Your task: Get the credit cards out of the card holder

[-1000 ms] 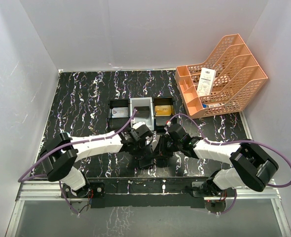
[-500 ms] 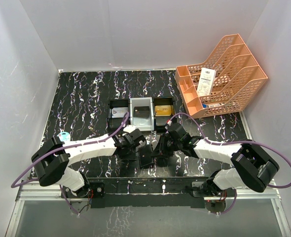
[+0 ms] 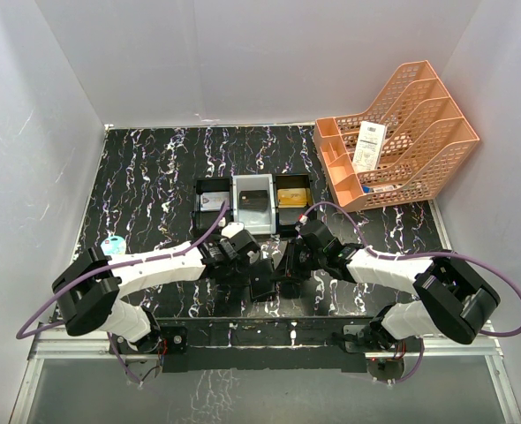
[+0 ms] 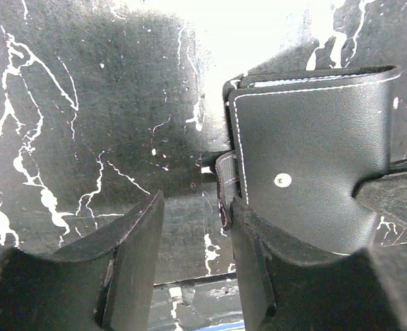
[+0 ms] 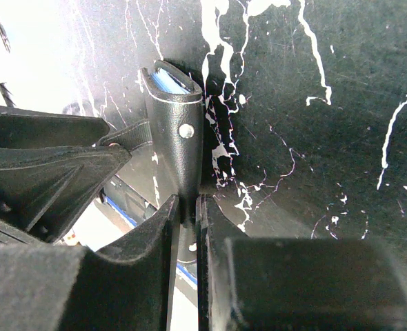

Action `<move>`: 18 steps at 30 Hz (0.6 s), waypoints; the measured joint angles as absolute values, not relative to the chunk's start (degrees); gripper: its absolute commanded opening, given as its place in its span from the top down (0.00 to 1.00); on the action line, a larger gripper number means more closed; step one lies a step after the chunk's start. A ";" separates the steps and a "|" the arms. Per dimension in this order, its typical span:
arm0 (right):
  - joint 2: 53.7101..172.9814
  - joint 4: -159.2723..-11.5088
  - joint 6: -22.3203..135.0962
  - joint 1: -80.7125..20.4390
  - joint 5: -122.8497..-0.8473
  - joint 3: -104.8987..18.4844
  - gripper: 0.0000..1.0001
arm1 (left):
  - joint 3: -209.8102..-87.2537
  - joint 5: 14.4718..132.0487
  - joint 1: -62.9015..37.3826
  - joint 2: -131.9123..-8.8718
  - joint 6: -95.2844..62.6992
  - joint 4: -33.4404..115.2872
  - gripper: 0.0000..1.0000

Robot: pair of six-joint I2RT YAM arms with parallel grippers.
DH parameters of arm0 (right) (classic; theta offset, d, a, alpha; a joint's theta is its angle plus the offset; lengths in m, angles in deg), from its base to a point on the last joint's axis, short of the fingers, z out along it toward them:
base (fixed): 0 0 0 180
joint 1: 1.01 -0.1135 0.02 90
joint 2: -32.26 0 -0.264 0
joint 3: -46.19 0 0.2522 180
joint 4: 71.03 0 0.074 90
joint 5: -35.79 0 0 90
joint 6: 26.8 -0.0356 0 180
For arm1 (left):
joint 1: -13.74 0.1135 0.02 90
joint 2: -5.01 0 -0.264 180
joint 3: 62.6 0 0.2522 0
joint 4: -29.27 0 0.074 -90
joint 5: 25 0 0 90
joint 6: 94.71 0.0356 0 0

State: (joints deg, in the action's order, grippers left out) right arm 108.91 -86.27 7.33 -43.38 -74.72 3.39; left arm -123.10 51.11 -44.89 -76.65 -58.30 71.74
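Note:
The card holder (image 3: 265,284) is black leather outside and stands folded on edge between the two grippers near the table's front. My right gripper (image 5: 188,201) is shut on the holder's edge, where its blue inner face shows at the top. It sits at centre right in the top view (image 3: 289,265). My left gripper (image 4: 195,207) is open, with its right finger at the holder's loose strap, whose end is between the fingers. It also shows in the top view (image 3: 250,265). A gold card (image 3: 292,196), a black card (image 3: 254,200) and a grey card (image 3: 213,203) lie in the bins.
The row of three small bins (image 3: 252,182) stands just behind the grippers. An orange mesh file rack (image 3: 419,124) holding a white paper slip (image 3: 368,146) is at the back right. A small round blue-white object (image 3: 113,245) lies at the left.
My left gripper has moved a little to the left and now sits open beside the card holder. The right gripper has kept its hold.

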 measured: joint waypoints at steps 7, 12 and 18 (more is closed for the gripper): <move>108.91 -86.27 7.33 -43.38 -74.85 3.39 1.00 | -122.56 51.57 -44.89 -76.65 -58.36 69.40 0.71; 108.91 -86.25 7.33 -43.36 -74.96 3.39 0.99 | -122.43 51.61 -44.89 -76.76 -58.43 68.83 0.81; 108.91 -86.23 7.33 -43.36 -75.11 3.39 0.93 | -122.43 51.48 -44.89 -77.24 -58.43 68.74 0.98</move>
State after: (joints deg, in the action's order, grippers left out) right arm 108.91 -86.23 7.33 -43.36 -75.11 3.39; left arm -122.43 51.48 -44.89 -77.24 -58.43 68.74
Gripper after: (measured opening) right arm 0.117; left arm 0.110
